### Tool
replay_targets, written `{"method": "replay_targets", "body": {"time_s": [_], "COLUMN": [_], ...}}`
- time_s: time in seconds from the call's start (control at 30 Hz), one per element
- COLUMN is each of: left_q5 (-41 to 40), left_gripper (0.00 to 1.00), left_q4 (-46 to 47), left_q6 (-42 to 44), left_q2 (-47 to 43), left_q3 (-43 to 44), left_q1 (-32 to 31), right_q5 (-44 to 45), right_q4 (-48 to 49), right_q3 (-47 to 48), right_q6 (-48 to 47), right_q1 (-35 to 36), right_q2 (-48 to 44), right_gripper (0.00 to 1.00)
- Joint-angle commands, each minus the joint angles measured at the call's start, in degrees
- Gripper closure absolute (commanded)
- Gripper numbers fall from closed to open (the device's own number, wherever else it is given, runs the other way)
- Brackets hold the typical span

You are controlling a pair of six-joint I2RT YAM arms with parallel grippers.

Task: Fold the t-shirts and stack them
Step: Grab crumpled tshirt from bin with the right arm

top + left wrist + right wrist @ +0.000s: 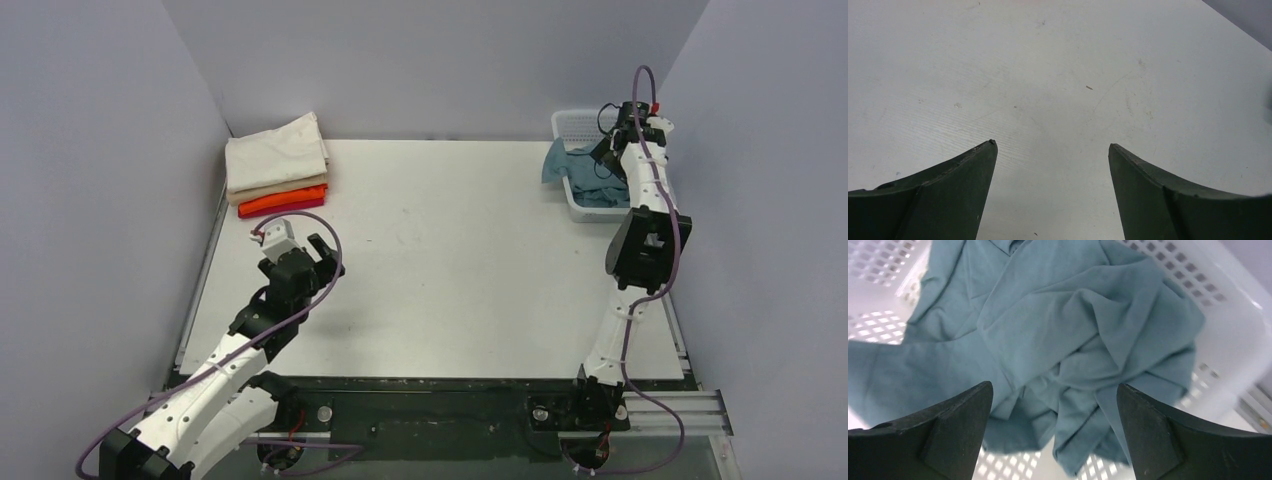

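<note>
White table (450,250) under my left claw (1052,144), spread wide; my right claw (1055,386) gapes empty over teal shirt (1073,315) in basket (1233,315).

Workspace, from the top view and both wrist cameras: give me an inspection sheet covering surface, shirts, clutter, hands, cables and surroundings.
Surface: white table, faint scuffs.
Job's things: folded stack far left, cream on top, then tan, orange, red; teal t-shirt crumpled in the white mesh basket far right, part draped over its rim.
Clutter: nothing seen.
Hands: left hand open above bare table; right hand open over the teal t-shirt.
Cables: purple cables looped along both arms.
Surroundings: grey walls on three sides.
</note>
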Motion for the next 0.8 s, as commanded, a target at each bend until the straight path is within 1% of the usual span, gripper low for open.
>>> {"method": "replay_targets", "body": {"time_s": [0.0,0.1,0.17,0.3,0.43,0.47,0.5,0.53,0.57,0.63,0.67,0.7,0.73,0.77], "left_q5": [-1.0,-1.3,-1.4,-1.6,-1.7,-1.7,-1.7,-1.8,-1.7,-1.7,-1.7,-1.7,-1.7,-1.7], "left_gripper": [0.08,0.08,0.08,0.08,0.08,0.08,0.08,0.08,0.08,0.08,0.08,0.08,0.08,0.08], "left_q4": [4.5,4.6,4.7,4.8,4.4,4.4,4.4,4.4,4.3,4.3,4.2,4.1,4.1,4.1], "left_q6": [1.3,1.5,1.4,1.4,1.2,1.2,1.2,1.1,1.0,1.0,1.1,1.1,1.4,1.7], "left_q2": [1.4,2.7,3.2,3.5,3.2,3.1,2.8,2.7,2.4,2.0,1.9,1.7,1.7,1.7], "left_q3": [2.0,2.4,2.5,2.7,2.7,2.6,2.6,2.6,2.4,2.3,2.3,2.2,2.3,2.2], "left_q1": [0.6,0.8,0.9,1.1,1.3,1.3,1.3,1.3,1.4,1.4,1.4,1.4,1.4,1.5], "right_q5": [-1.8,-2.8,-4.2,-7.9,-12.3,-12.6,-13.6,-15.2,-16.4,-19.9,-22.6,-23.8,-25.4,-25.5], "right_q4": [-5.0,-5.1,-5.1,-5.2,-5.2,-5.2,-5.2,-5.0,-4.6,-3.0,-2.0,-1.8,-1.7,-1.6], "right_q3": [9.1,12.0,11.2,8.9,8.5,8.4,8.4,8.4,8.3,7.9,8.0,8.4,9.6,9.9], "right_q6": [-2.4,-1.3,0.8,3.5,3.3,2.8,2.6,2.3,1.9,1.0,0.3,-0.1,-0.7,-1.0], "right_q1": [-0.5,-1.1,-1.7,-1.8,-1.8,-1.8,-1.8,-1.8,-1.8,-1.8,-1.8,-1.9,-1.9,-1.9], "right_q2": [8.2,13.9,15.7,17.7,18.8,18.6,18.6,18.4,18.0,17.1,16.7,16.1,15.8,14.4], "right_gripper": [0.12,0.13,0.15,0.19,0.26,0.34,0.37,0.47,0.51,0.63,0.89,0.96,1.00,1.00]}}
